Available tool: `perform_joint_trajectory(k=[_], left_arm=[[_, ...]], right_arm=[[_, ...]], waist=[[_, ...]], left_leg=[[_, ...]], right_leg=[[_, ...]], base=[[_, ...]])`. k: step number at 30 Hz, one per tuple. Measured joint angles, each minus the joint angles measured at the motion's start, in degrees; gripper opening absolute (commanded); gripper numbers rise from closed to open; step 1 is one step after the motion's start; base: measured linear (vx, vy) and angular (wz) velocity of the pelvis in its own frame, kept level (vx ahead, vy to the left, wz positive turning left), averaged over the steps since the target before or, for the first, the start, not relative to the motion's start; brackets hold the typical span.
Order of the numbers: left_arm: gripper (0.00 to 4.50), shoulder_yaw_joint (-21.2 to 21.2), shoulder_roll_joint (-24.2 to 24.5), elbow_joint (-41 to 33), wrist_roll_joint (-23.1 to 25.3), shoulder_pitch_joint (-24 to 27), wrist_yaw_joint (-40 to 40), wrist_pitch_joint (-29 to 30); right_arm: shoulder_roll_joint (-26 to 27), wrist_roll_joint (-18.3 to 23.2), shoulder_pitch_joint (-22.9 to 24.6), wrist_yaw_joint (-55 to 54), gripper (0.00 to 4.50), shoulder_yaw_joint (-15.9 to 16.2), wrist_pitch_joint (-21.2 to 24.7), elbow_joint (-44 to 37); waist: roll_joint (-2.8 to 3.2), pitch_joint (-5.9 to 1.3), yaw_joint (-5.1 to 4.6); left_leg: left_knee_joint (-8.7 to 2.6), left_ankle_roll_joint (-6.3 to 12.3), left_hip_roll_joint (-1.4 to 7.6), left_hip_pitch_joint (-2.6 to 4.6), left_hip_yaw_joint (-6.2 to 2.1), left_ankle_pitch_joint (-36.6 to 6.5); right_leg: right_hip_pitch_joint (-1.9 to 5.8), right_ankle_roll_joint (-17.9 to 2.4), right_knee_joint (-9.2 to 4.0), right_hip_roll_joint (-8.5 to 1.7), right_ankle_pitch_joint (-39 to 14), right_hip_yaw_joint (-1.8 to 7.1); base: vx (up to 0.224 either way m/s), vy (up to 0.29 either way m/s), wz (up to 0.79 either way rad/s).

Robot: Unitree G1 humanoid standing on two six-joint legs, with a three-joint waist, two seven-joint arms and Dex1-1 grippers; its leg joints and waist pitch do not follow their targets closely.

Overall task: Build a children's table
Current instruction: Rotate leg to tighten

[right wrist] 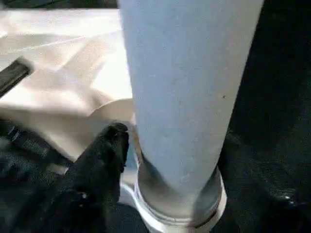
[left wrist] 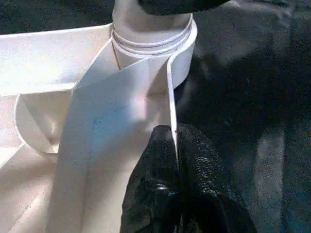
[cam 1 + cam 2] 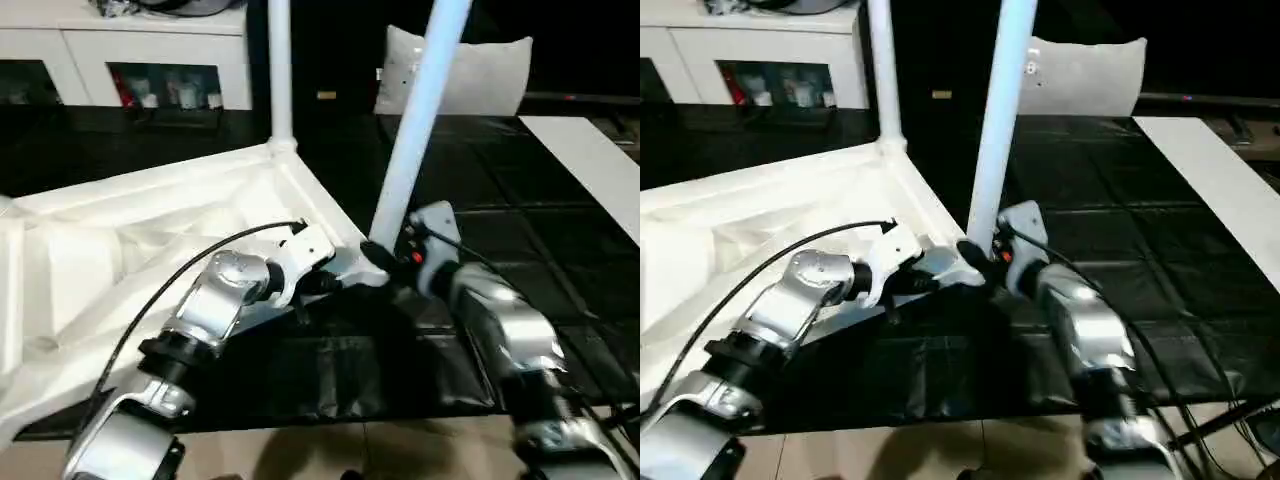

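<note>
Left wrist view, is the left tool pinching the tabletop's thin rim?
Yes, the left tool is shut on the tabletop's thin edge wall.

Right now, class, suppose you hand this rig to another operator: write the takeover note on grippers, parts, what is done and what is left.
Left gripper: shut on the tabletop's side wall, beside the near corner socket.
Right gripper: at the base of the near leg; grip unclear.
Tabletop: upside down on the black mat.
Done: far leg upright in its corner socket; near leg in its own but still leaning.
Left: check the near leg, then any remaining legs.
</note>
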Motion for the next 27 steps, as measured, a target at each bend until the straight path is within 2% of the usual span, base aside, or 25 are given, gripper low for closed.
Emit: perform_joint_trajectory(k=[4,9,13,14,17,19,22,23,27], left_arm=[[0.00,-0.9,2.5,0.0,0.0,0.1,-3.1,-2.4],[0.00,-2.3,5.9,0.1,-1.1,0.4,-9.9,-7.9],[0.00,-3.4,8.8,1.3,-2.2,0.5,-16.5,-13.4],[0.00,-3.9,9.5,1.3,-2.3,0.5,-18.4,-14.8],[0.00,-5.1,10.3,1.3,-2.8,0.4,-21.9,-16.8],[0.00,-5.7,10.3,1.2,-3.1,0.3,-23.6,-17.5],[0.00,-6.5,10.4,1.2,-3.3,0.1,-25.1,-18.4],[0.00,-6.7,10.5,1.2,-3.3,0.1,-25.5,-18.8],[0.00,-7.1,10.5,1.7,-3.2,-0.2,-26.6,-19.9]], right_arm=[[-3.7,0.0,1.5,5.6,3.41,1.4,-3.0,-0.6],[-10.8,0.4,3.2,17.5,3.41,3.8,-6.9,-2.5],[-15.2,2.6,3.5,27.8,3.41,5.2,-8.1,-2.5],[-15.9,3.0,3.5,30.0,3.08,5.4,-8.1,-2.5],[-16.7,3.9,3.5,33.2,3.05,6.0,-8.5,-2.3],[-16.7,4.3,3.2,34.8,2.66,6.8,-8.7,-2.2],[-16.6,5.1,3.1,37.5,2.56,7.5,-8.0,-2.2],[-16.6,5.7,3.1,38.4,2.34,7.6,-7.4,-2.2],[-16.8,6.8,3.1,40.2,2.13,7.9,-6.0,-2.3]], waist=[[0.03,0.02,0.37],[0.04,0.04,1.29],[0.02,0.03,1.72],[0.02,0.03,1.90],[0.02,0.03,2.57],[0.01,0.03,2.83],[0.00,0.02,2.84],[0.00,0.02,2.85],[0.00,0.02,2.97]], left_leg=[[0.05,-0.05,-0.01,0.00,0.00,0.0],[0.04,-0.04,-0.02,-0.01,-0.01,0.0],[0.05,0.01,-0.01,-0.02,-0.02,0.0],[0.05,0.01,-0.01,-0.01,-0.02,0.0],[0.05,0.01,-0.01,0.01,-0.01,0.0],[0.07,0.00,-0.01,0.03,-0.01,0.0],[0.10,0.00,-0.01,0.01,-0.01,0.0],[0.10,0.00,-0.01,0.00,-0.01,0.0],[0.10,0.00,-0.01,0.00,-0.01,0.0]], right_leg=[[0.01,0.0,0.00,0.00,0.0,0.01],[0.02,0.0,-0.03,-0.01,0.0,0.01],[0.02,0.0,-0.02,-0.01,0.0,0.00],[0.03,0.0,-0.03,-0.01,0.0,0.00],[0.04,0.0,-0.01,-0.02,0.0,0.01],[0.05,0.0,0.00,-0.02,0.0,0.01],[0.07,0.0,0.00,-0.02,0.0,0.01],[0.08,0.0,0.00,-0.02,0.0,0.01],[0.08,0.0,0.00,-0.02,0.0,0.01]], base=[[0.000,0.000,0.00],[0.000,0.000,0.00],[0.000,0.000,0.00],[0.000,0.000,0.00],[0.000,0.000,0.00],[0.000,0.000,0.00],[0.000,0.000,0.00],[0.000,0.000,0.00],[0.000,0.000,0.00]])
